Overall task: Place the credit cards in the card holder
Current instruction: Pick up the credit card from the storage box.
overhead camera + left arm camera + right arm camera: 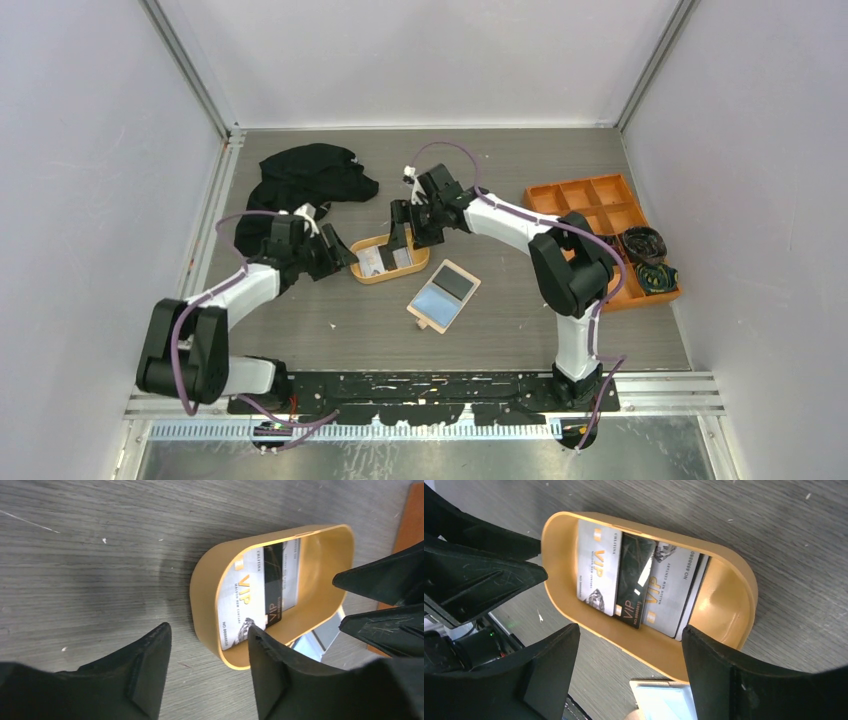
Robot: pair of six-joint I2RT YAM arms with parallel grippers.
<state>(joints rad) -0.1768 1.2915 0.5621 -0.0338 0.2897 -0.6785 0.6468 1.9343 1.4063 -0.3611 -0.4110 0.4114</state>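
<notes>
While left pincer [209,630] and right pincer [630,630] gaped empty at the orange tray [735,597], the thin, stiff credit cards [639,585] looked slippery, best pinched edgewise

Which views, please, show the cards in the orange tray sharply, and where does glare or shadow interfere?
Right wrist: the credit cards are sharp, with a glare streak on the black card. Left wrist: print legible; a soft shadow lies on the table beside the orange tray. Top external: cards too small to read.
</notes>
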